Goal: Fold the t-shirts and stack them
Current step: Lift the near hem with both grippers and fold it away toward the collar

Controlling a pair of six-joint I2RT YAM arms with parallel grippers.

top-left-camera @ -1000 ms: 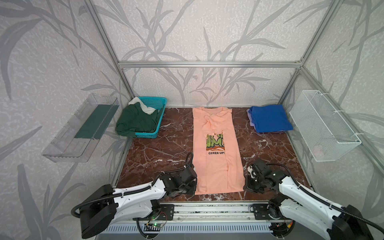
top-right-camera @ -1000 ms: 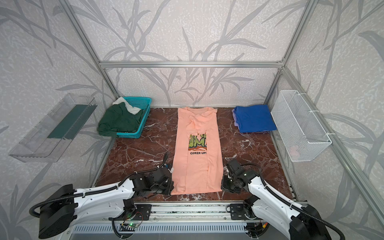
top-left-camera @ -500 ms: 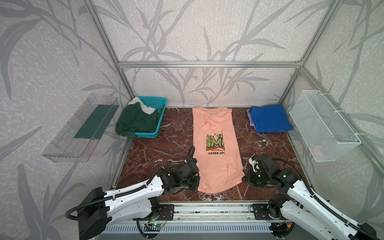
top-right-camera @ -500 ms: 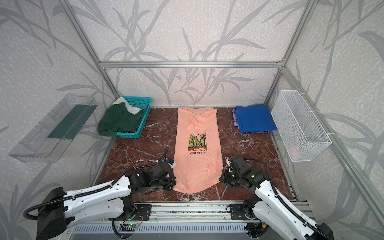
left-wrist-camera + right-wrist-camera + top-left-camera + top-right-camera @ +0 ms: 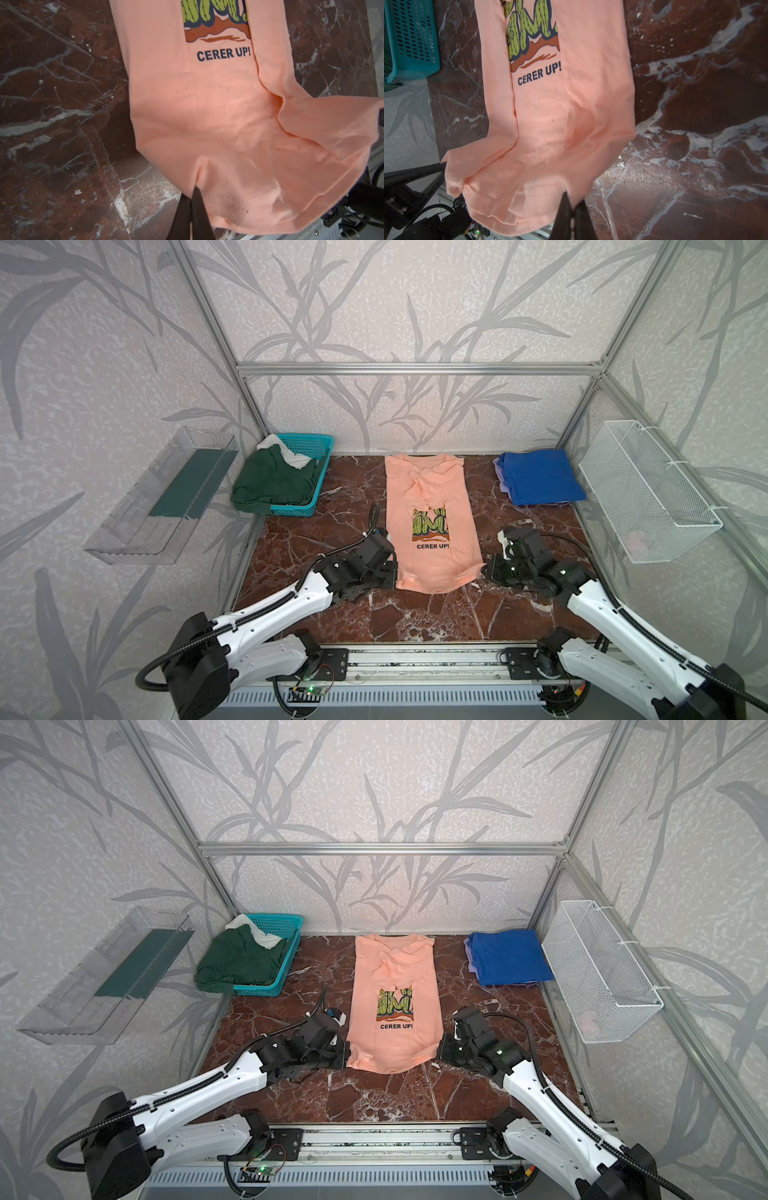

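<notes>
Midway across the table (image 5: 419,616), the peach tee (image 5: 432,497) lies lengthwise as a narrow folded strip, collar toward the back wall and hem toward the robot. The left gripper (image 5: 394,574) sits at the hem's left corner and the right gripper (image 5: 483,570) at its right corner, so the near edge of the tee spans from one to the other.

From the left wrist view, the left gripper (image 5: 194,192) has its two dark fingers pressed together on a pinch of peach cloth, and a short crease runs up from the tips. From the right wrist view, the right gripper (image 5: 572,199) is likewise clenched on the hem edge, with cloth bunched over its tips. Both corners appear raised off the table, and in both top views the hem between them hangs in a shallow curve. The printed part reading "CERER UP!" lies flat further back, beyond both grippers.

A folded blue tee (image 5: 540,477) rests at the back right, well apart from the right gripper. At the back left, a green tee (image 5: 274,483) spills over the basket (image 5: 318,443), with a white tee (image 5: 293,454) behind it.
</notes>
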